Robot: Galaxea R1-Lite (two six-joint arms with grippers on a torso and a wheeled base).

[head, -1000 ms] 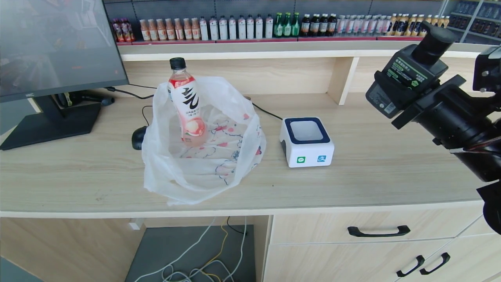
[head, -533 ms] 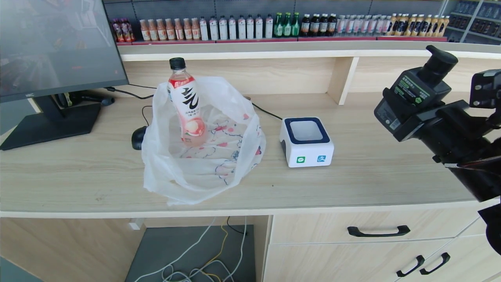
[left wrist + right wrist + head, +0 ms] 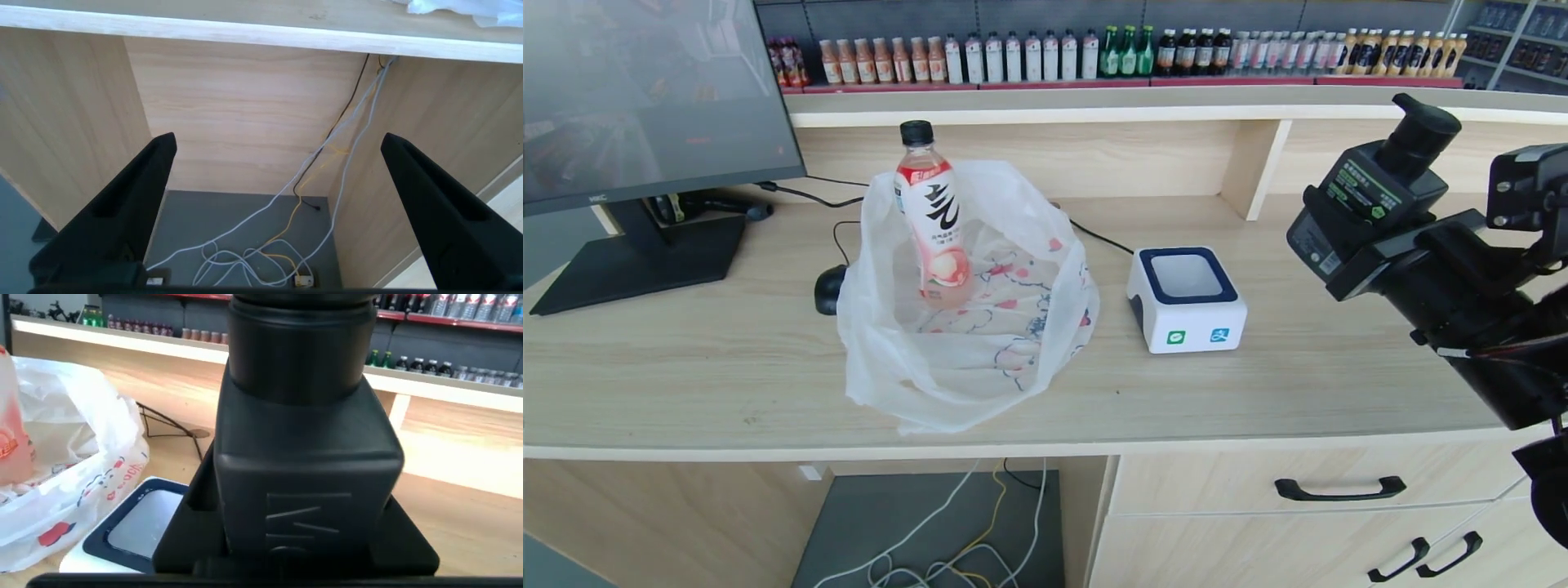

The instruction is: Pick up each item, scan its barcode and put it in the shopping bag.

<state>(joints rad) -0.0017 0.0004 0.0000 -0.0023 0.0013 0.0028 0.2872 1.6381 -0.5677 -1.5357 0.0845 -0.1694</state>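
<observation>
Bottle (image 3: 1372,192), black and square, sits clamped in the right tool (image 3: 1401,245) above the bench (image 3: 686,367), right of the scanner (image 3: 1186,298); left tool (image 3: 274,212) hangs open below.

- This is a shop checkout: rows of bottled drinks (image 3: 1143,53) line red-edged shelves along the dark back wall.
- A white, blue-rimmed cube barcode scanner (image 3: 1186,299) sits on a long pale wooden counter (image 3: 1298,384).
- A black flat monitor (image 3: 645,90) stands at the counter's left end.
- A translucent white plastic shopping bag (image 3: 964,351) stands between monitor and scanner.
</observation>
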